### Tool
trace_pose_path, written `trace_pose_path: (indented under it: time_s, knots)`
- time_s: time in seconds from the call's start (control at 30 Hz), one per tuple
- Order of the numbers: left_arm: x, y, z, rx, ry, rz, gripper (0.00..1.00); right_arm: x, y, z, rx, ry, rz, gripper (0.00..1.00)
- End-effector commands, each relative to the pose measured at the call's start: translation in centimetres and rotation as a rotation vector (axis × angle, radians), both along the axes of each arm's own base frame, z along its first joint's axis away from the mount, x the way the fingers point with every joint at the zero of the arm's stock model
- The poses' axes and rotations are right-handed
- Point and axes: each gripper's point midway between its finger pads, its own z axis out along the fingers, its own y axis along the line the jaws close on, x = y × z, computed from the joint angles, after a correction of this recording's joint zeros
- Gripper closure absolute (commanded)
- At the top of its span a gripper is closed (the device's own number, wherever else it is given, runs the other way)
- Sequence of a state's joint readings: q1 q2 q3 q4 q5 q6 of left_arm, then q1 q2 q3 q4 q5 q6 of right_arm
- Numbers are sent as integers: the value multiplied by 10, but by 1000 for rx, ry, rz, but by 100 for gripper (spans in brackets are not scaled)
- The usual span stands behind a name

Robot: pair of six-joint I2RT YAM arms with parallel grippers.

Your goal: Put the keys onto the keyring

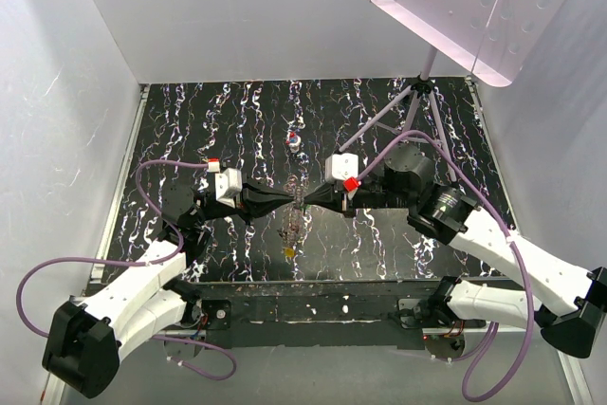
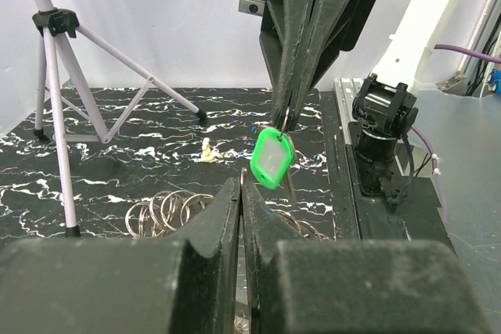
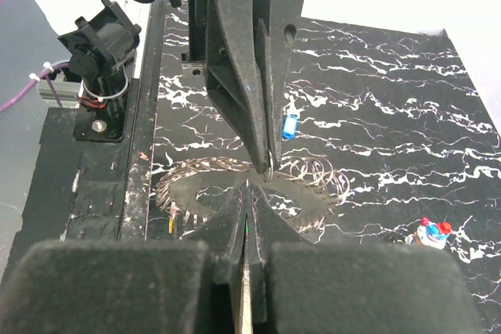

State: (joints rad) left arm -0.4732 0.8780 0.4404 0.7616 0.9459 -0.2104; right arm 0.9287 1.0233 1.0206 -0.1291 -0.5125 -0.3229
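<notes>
My two grippers meet tip to tip above the middle of the mat, left gripper (image 1: 292, 198) against right gripper (image 1: 311, 198). The right gripper (image 2: 286, 115) is shut on the green key (image 2: 272, 158), whose plastic head hangs below its tips. The left gripper (image 3: 266, 164) is shut on a small metal ring at its tip, almost touching the right gripper (image 3: 249, 192). Below them on the mat lies the toothed grey keyring (image 3: 174, 185). A blue key (image 3: 289, 127) lies just beyond it and a yellow key (image 3: 171, 226) at its near rim. No red key shows.
A red-white-blue blob (image 1: 294, 140) sits on the mat behind the grippers. A small beige lump (image 2: 207, 149) lies near a tripod leg (image 2: 141, 76). The tripod (image 1: 422, 92) with its perforated plate stands at the back right. White walls enclose the mat.
</notes>
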Motion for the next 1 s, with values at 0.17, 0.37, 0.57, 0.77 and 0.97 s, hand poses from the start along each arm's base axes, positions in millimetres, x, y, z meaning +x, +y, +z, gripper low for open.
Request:
trace_pose_path:
  time_s: [0.17,0.37,0.57,0.77,0.97]
  knots:
    - [-2,2,23,-51,-66,12,100,4,4,20,58,-48,-3,99]
    - [-4,1,25,-65,-62,-1,100,9,7,19,61,-46,-27,99]
    - [-5,1,26,-72,-60,-8,100,11,9,15,56,-47,-27,99]
    - [-6,1,26,-76,-58,-17,100,11,11,15,57,-47,-27,99]
    - [-7,1,25,-74,-53,-25,100,12,12,16,61,-47,-29,99]
